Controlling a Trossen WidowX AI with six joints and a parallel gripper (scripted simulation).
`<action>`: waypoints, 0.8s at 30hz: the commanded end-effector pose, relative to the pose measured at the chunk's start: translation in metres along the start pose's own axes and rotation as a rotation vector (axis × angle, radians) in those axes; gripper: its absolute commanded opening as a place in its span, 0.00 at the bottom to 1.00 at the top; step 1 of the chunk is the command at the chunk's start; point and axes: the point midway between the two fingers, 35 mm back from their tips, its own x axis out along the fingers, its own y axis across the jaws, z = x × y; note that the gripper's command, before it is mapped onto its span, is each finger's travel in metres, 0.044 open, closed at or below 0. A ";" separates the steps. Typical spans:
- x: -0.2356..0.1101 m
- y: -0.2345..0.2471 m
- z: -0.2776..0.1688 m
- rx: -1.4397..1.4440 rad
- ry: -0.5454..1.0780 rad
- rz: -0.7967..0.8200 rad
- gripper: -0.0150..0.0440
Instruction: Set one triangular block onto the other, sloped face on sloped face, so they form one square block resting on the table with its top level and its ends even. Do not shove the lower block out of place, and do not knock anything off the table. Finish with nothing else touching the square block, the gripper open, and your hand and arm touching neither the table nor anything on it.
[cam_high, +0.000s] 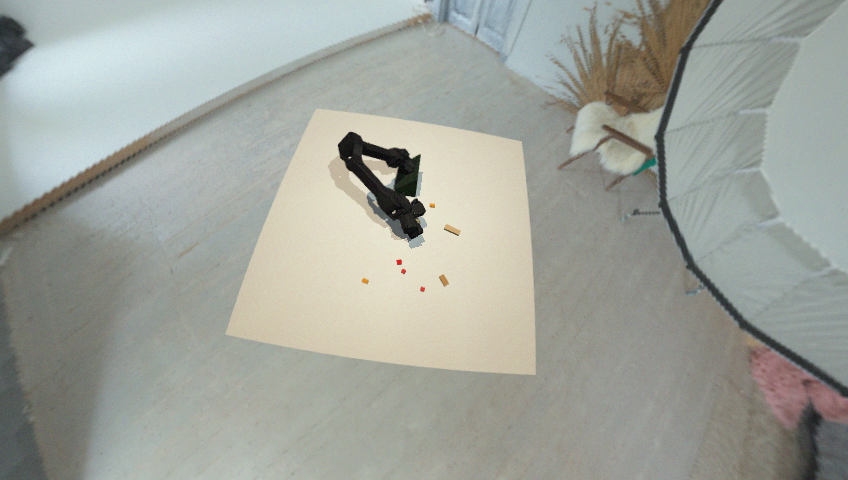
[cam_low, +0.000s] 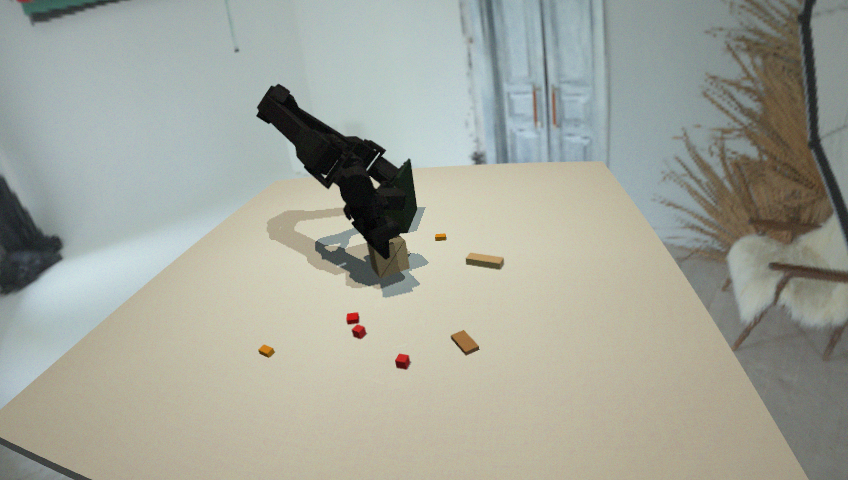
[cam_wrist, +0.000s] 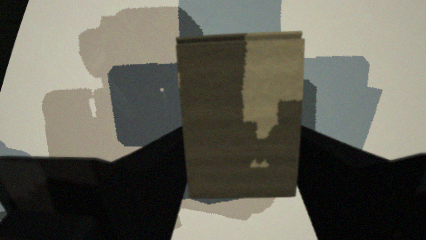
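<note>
Gripper (cam_low: 385, 242): clenched on the upper triangular block (cam_wrist: 240, 115), fingers pressed against its two side faces; the arm (cam_low: 309, 139) reaches down steeply onto it.
Upper triangular block: wood-coloured, held between the fingers, directly above the lower triangular block (cam_low: 393, 266); in the exterior view a diagonal seam shows where the two meet, and together they read as one squarish block on the table (cam_low: 595, 368).
Lower triangular block: just beneath the gripper, resting on the table; in the wrist view only a thin edge of it shows past the far end of the held block.
Dark green wedge (cam_low: 407, 199): just behind the gripper, standing up beside the arm's lower links; whether it touches the arm cannot be told.
Small orange cube (cam_low: 440, 236): near the gripper, to its right in the exterior view.
Tan flat block (cam_low: 484, 260): farther right, lying flat.
Red cubes (cam_low: 352, 318): three, toward the camera from the gripper, apart from the blocks.
Second tan flat block (cam_low: 464, 342): toward the camera and right, well apart.
Far orange cube (cam_low: 266, 350): toward the camera and left, farthest from the gripper.
</note>
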 end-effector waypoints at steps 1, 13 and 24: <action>0.001 0.000 0.000 -0.007 0.004 0.001 0.25; 0.002 0.000 0.000 -0.007 0.004 0.001 0.25; 0.002 0.000 0.000 -0.001 0.000 0.000 0.25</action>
